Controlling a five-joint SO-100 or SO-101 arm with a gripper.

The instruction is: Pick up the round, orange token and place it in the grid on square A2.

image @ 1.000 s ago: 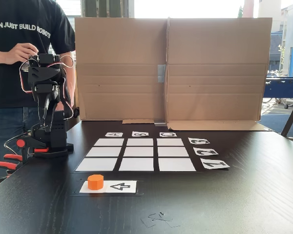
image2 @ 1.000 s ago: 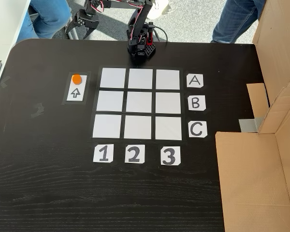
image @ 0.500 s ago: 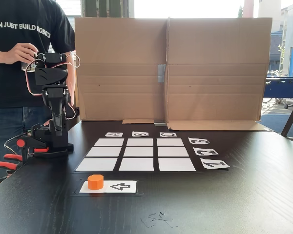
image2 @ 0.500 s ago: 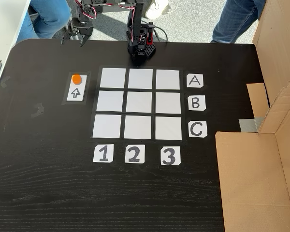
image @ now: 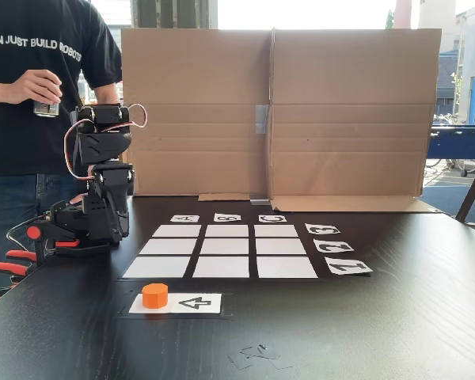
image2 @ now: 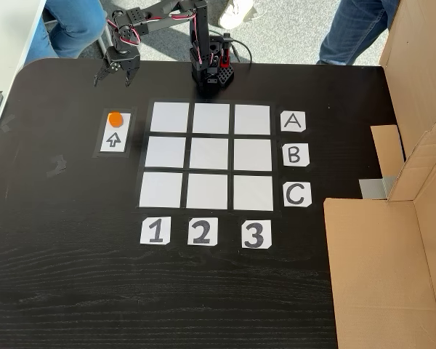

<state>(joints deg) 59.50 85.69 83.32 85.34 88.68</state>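
The orange token [image2: 115, 117] sits on the top end of a small white card [image2: 114, 140] with a black arrow, and nothing is touching it; in the view from above the card lies just left of the grid [image2: 211, 156], and in the view from the front the token [image: 154, 295] is at the left end of the card [image: 191, 302], in front of the grid [image: 220, 251]; the grid is nine white paper squares on a dark desk [image2: 73, 276], with the letters A, B, C down its right side and the numbers 1, 2, 3 under it in the view from above; square A2 [image2: 211, 118] is the middle square of the top row there, in line with the A and above the 2, and it is bare; the black arm stands at the far edge of the desk, just above the grid in that view, and reaches out to the left; its tool [image2: 116, 77] hangs over the desk above the card, near the token but apart from it, with its two fingers spread wide and nothing between them; in the front view the arm [image: 101, 182] is folded at the left and I cannot tell the tool's fingers there; a person in a dark shirt [image: 32, 87] stands behind it holding a small can; a big cardboard wall [image: 277, 111] stands at the back of the desk.
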